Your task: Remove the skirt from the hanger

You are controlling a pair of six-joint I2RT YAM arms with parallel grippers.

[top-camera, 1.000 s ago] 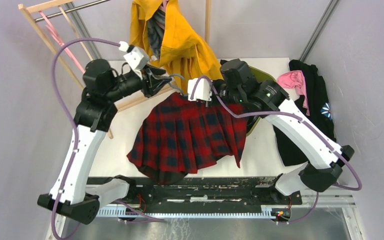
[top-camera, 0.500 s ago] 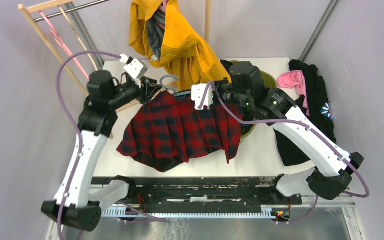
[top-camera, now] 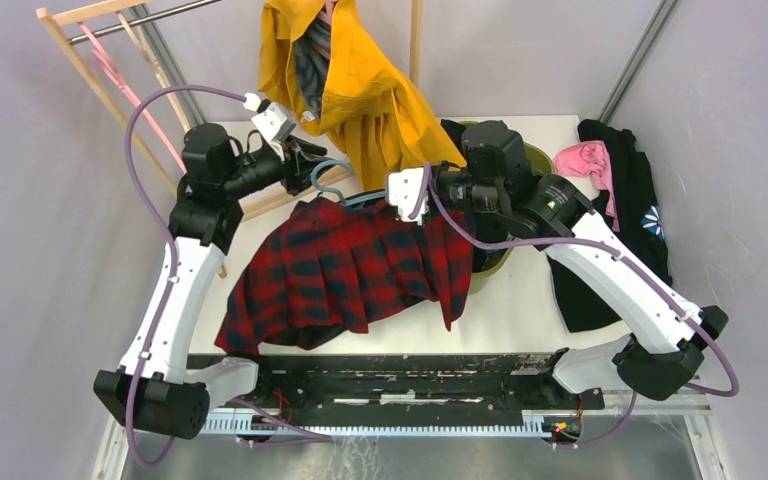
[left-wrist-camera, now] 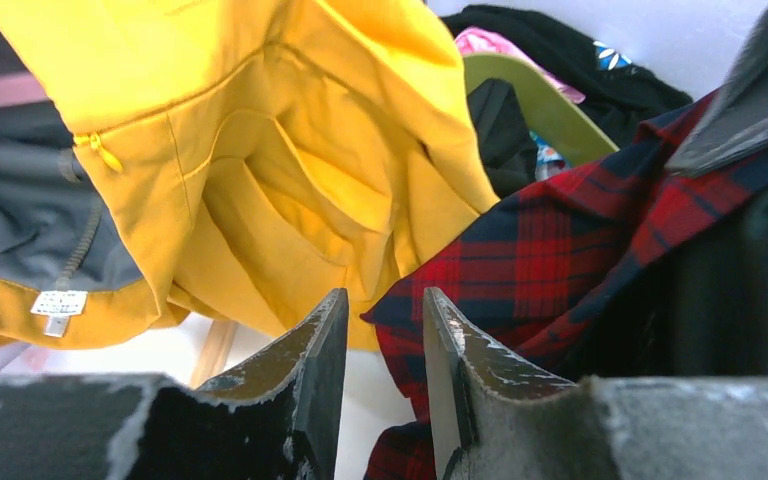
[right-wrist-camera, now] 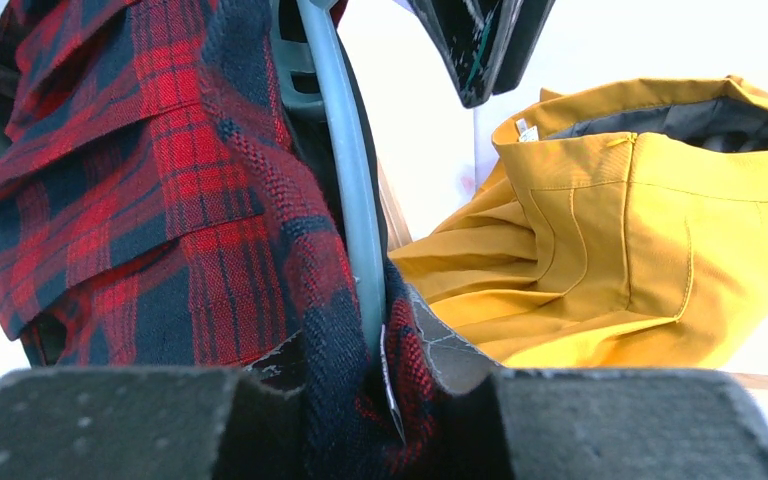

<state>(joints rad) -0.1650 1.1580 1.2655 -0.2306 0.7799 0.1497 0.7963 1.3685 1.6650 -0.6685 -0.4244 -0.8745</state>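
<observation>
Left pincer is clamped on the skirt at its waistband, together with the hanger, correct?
Wrong side: it is the right pincer that is clamped on the skirt at its waistband, together with the hanger, as the right wrist view shows. The left pincer has nothing in its gap in the left wrist view.

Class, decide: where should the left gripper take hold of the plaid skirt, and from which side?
Probably the waistband at its left end, from the robot's left: it lies exposed beside the hanger, while the right gripper pins it further right.
</observation>
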